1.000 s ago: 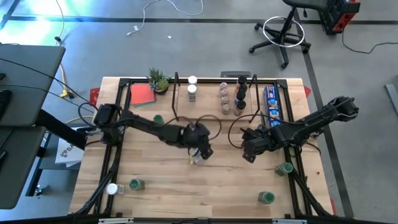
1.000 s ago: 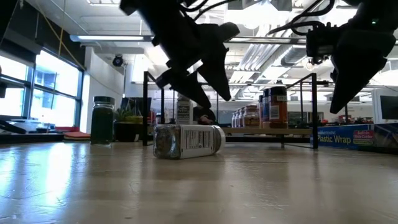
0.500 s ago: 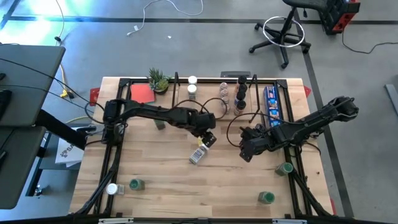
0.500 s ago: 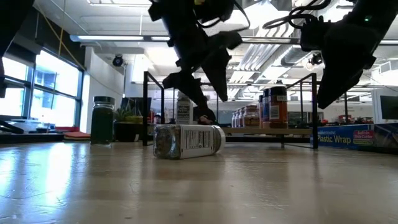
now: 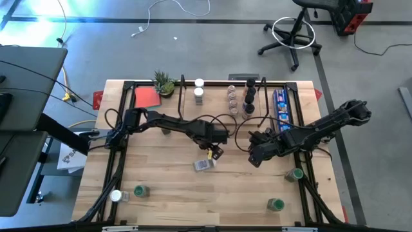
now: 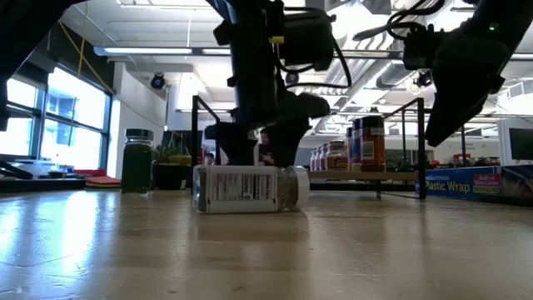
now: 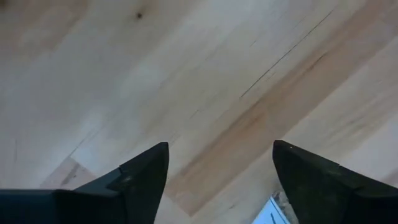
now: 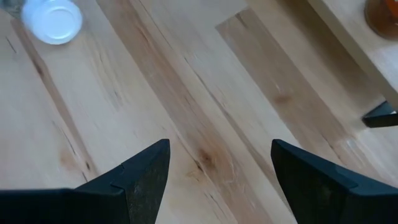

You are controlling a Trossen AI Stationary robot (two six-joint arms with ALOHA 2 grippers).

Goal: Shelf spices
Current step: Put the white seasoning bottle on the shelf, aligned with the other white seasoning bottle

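One spice jar (image 5: 204, 165) lies on its side near the table's middle, its label broadside in the low view (image 6: 246, 187). My left gripper (image 5: 214, 153) points straight down just beyond the jar's far side, open, with bare wood between its fingers (image 7: 221, 162). A corner of the jar (image 7: 272, 210) shows beside one finger. Several spices (image 5: 232, 96) stand upright on the shelf (image 5: 215, 96) at the far edge. My right gripper (image 5: 253, 159) hangs open above the table, right of the middle (image 8: 221, 162). My left gripper stands close against the lying jar's far side (image 6: 258, 167). The jar hides the fingertips in the low view, so I cannot tell whether a finger touches it.
Green-lidded jars stand near left (image 5: 140, 191), near right (image 5: 277, 204) and right (image 5: 295, 174). A white-lidded one (image 5: 116, 195) is at the near left corner. A blue box (image 5: 281, 106), a red pad (image 5: 147, 97) and a plant (image 5: 163, 82) flank the shelf.
My left gripper has come down and a little toward the table's left, and has tipped from slanting to pointing straight down behind the lying jar. The jar has turned on the table: it now lies broadside to the near edge and sits slightly nearer that edge.
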